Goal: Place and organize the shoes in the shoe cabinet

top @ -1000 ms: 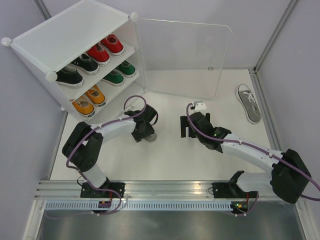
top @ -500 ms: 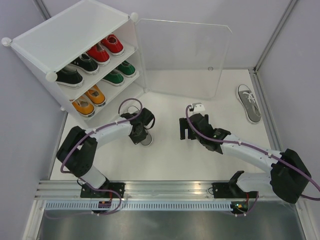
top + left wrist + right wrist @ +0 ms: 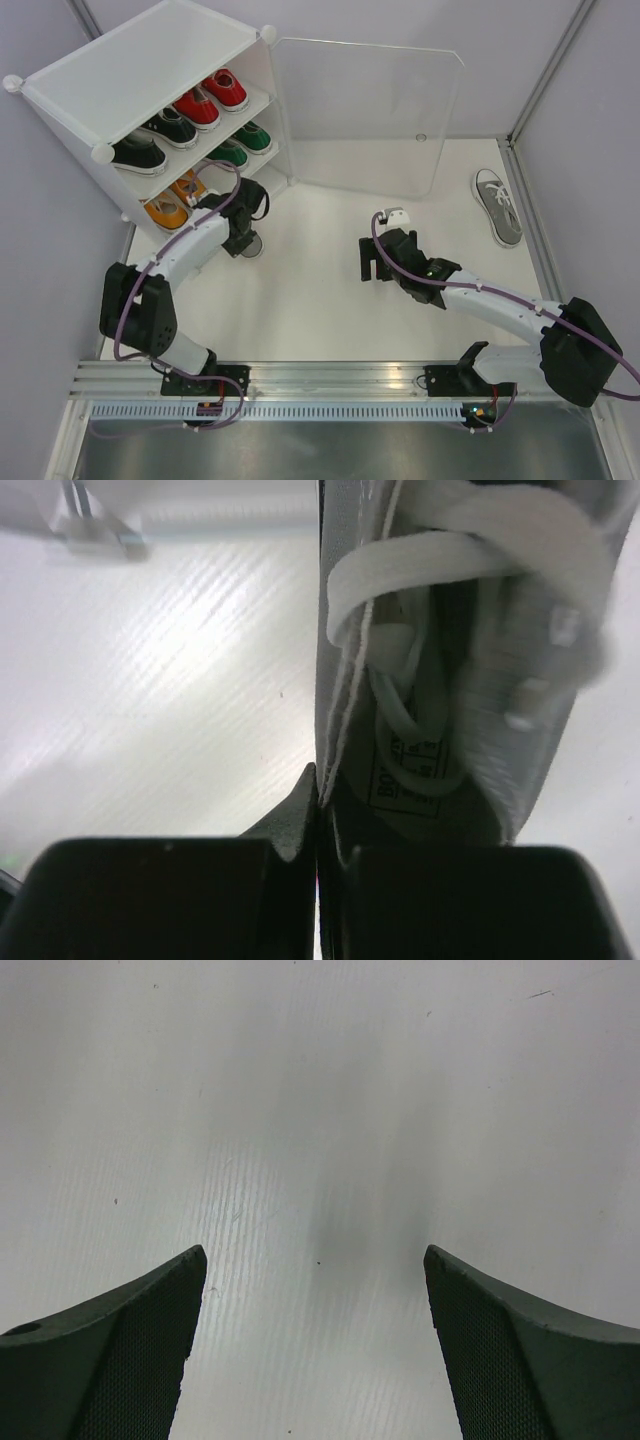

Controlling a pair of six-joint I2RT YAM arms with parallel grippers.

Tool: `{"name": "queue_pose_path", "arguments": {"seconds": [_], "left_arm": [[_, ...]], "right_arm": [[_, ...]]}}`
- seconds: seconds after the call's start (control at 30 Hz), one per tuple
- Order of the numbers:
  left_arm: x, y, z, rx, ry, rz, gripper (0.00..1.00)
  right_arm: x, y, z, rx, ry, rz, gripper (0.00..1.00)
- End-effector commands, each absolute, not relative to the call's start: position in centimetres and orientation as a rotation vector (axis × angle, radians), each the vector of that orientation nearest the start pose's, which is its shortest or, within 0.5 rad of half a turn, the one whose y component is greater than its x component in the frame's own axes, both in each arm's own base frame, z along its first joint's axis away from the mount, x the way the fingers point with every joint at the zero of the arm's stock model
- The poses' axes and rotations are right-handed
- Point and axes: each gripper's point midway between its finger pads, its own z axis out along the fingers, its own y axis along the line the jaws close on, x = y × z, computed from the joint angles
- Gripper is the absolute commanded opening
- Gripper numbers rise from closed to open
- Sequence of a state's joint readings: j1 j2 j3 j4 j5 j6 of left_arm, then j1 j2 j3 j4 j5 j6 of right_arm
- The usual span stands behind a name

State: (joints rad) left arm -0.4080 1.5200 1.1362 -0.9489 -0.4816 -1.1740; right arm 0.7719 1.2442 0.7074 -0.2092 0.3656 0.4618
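Top view: the left gripper [image 3: 243,232] holds a grey sneaker [image 3: 252,245] near the bottom tier of the shoe cabinet [image 3: 140,70]; a second grey sneaker [image 3: 497,205] lies far right. Left wrist: jaws clamped on the sneaker's side wall; it should enter level, beside the orange pair [image 3: 178,200]. Right wrist: the right gripper [image 3: 315,1260] is spread, empty.

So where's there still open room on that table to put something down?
Widest bare patch of table: between the left arm and the right arm, before the open door. A smaller one lies between the door and the loose grey shoe. It's crowded at the cabinet's foot, where the left gripper holds a second grey shoe.
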Motion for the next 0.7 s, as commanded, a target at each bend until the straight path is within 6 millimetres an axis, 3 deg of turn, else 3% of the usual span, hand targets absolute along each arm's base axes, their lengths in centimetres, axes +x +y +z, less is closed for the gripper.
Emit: {"name": "queue_pose_path", "arguments": {"seconds": [0.0, 0.07, 0.37, 0.5, 0.67], "left_arm": [[32.5, -5.1, 12.1, -0.98, 2.344, 0.283, 0.03], [33.4, -4.6, 12.3, -0.955, 2.345, 0.303, 0.04], [35.7, -0.9, 8.5, -0.97, 2.36, 0.458, 0.07], [36.5, 0.3, 8.8, -1.015, 2.303, 0.468, 0.07], [37.0, 0.4, 8.9, -1.083, 2.253, 0.453, 0.21]], "right_arm": [[27.4, 20.2, 10.8, -0.159, 2.213, 0.268, 0.93], [27.4, 20.2, 10.8, -0.161, 2.216, 0.27, 0.93], [27.1, 20.0, 10.0, -0.164, 2.227, 0.264, 0.93], [26.7, 19.9, 9.3, -0.172, 2.241, 0.262, 0.93], [26.6, 20.0, 8.9, -0.179, 2.248, 0.266, 0.93]]}}
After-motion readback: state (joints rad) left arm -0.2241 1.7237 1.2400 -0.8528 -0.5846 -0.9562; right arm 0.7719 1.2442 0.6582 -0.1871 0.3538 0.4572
